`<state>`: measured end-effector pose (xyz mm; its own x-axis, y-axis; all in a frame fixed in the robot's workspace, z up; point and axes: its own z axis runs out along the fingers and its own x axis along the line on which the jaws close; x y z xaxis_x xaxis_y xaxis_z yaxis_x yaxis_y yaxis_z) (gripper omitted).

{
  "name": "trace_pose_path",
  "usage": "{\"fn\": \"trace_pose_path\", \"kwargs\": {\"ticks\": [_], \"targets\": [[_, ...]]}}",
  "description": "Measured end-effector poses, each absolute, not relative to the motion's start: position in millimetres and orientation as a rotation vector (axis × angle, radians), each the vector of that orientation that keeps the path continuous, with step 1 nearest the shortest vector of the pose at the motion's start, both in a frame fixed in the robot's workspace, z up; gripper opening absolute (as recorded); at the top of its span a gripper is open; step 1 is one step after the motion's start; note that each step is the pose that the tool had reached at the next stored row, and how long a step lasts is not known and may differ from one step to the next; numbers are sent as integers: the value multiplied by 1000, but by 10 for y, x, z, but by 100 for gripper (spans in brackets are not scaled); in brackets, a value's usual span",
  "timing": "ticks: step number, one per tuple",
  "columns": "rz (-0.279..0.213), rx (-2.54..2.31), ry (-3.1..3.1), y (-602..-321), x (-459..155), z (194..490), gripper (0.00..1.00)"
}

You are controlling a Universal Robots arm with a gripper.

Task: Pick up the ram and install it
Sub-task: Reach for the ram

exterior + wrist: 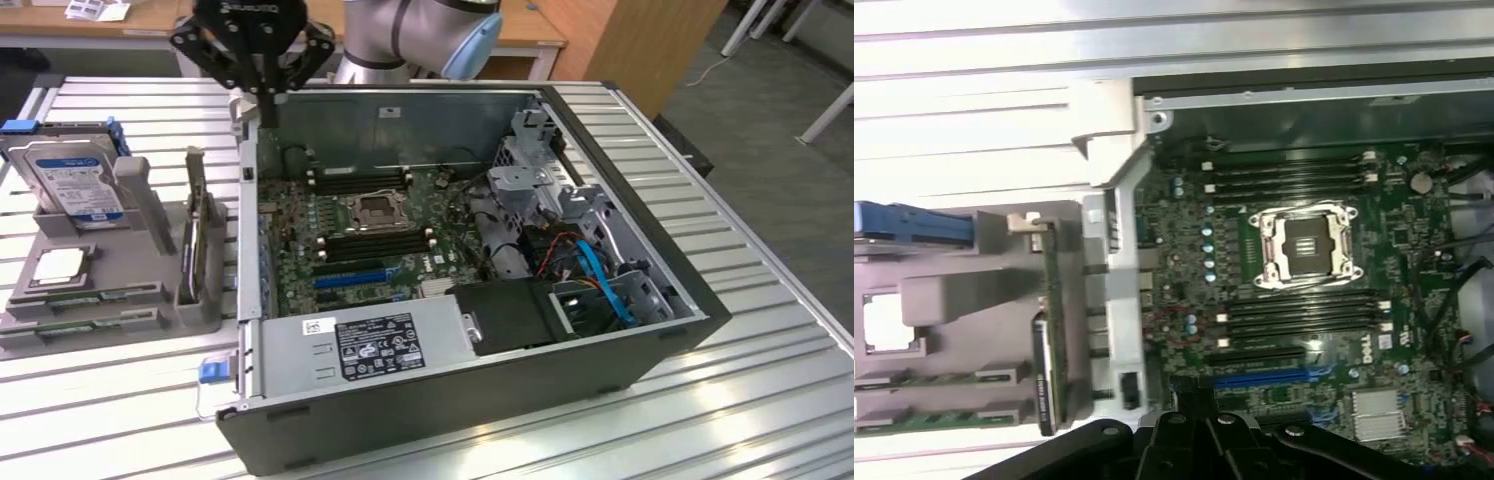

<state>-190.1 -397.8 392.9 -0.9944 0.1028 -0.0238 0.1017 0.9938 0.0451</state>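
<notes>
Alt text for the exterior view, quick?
The black robot gripper, shut and empty, hangs over the far corner of the open black computer case. The thin green ram stick stands on edge in the grey plastic holder at the exterior view's left.

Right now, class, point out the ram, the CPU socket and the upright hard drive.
ram [1050, 280], wrist view, middle of its green board.
CPU socket [378, 210], exterior view, centre of its metal frame.
hard drive [74, 180], exterior view, its label face.

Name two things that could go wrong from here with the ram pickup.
1. The shut claw hangs by the case wall, apart from the ram; moving across low could clip that wall.
2. The ram stands on edge in a narrow slot of the holder; an off-centre grip might tilt or jam it.
</notes>
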Motion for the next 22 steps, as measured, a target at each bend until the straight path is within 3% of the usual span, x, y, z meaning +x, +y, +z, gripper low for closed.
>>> {"fn": "trace_pose_path", "kwargs": {"ticks": [22], "targets": [[68, 160, 3110, -3978, -2902, 3929, 11]]}}
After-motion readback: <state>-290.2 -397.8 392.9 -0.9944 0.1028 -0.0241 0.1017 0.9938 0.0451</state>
